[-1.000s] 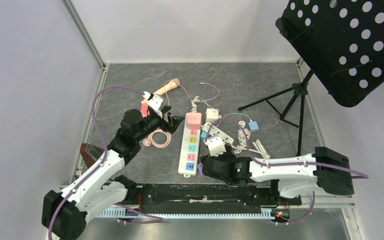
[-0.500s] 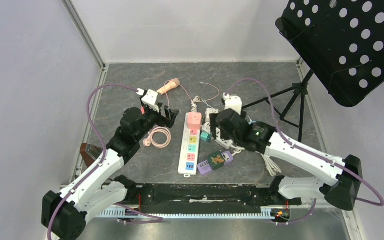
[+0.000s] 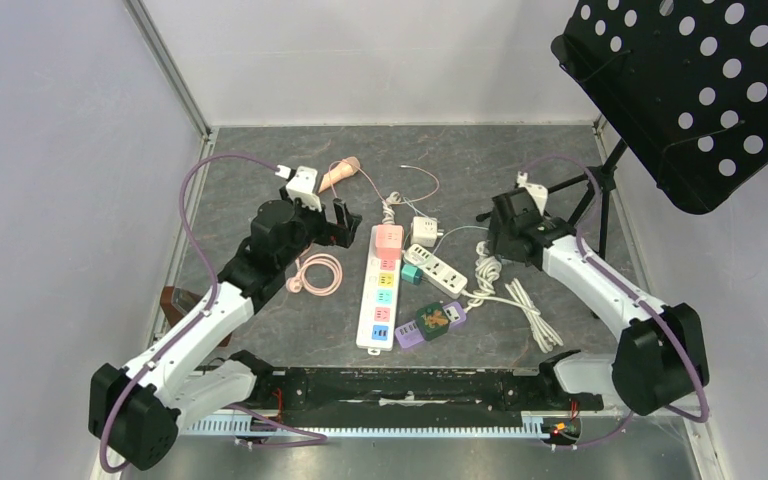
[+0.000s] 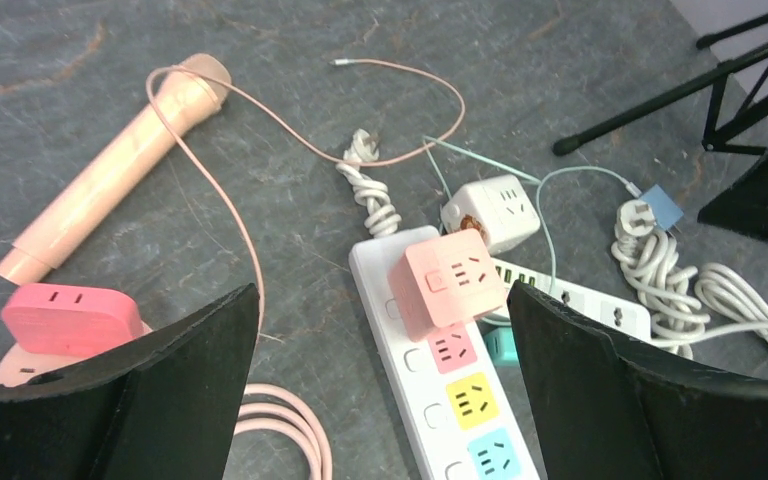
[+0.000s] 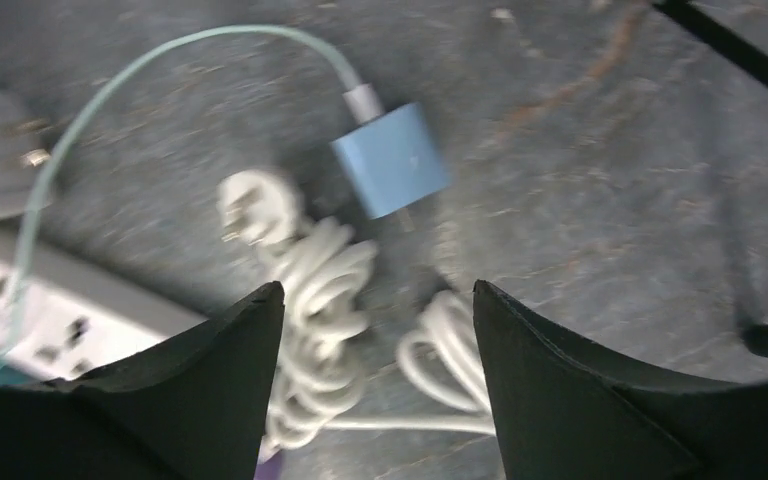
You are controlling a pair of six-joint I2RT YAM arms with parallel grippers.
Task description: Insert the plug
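Your grey marbled counter [image 3: 280, 335] sits between pale walls, with a black perforated music stand [image 3: 700, 90] cutting in at the upper right. The left claw [image 4: 382, 290] hangs with its fingers wide apart and nothing between them, above the top end of the long power strip [image 4: 440, 410], where a pink cube adapter [image 4: 447, 280] sits on it. The strip's lower end is cut off in that wrist view, and a flat pink block [image 4: 70, 318] is half hidden behind one finger. The right claw [image 5: 377, 288] is also spread and empty, over a blue charger [image 5: 392, 160] and a white plug [image 5: 248, 205] on its coiled cord. Both lie loose on the counter, apart from the strip. That view is smeared, so you cannot make out the plug's pins.
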